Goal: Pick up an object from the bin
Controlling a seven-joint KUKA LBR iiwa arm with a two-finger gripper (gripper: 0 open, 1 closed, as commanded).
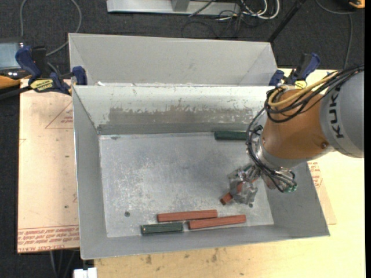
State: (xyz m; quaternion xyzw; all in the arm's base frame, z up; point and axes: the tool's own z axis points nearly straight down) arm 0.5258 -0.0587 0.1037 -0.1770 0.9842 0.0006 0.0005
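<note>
Gripper [242, 191], clenched or released we cannot tell, sits low near the bin's [151, 172] right edge, with a small red block [226, 199] already between its fingers.

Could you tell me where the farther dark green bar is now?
In the camera view, the farther dark green bar lies at the foot of the bin's back wall, right of centre, just left of the arm's orange cover.

Grey bin [145, 167], four sticks on its floor.
Green stick [230, 135] lies against the far wall, right; along the near edge: dark stick [162, 229], red stick [186, 216], second red stick [217, 221].
</note>
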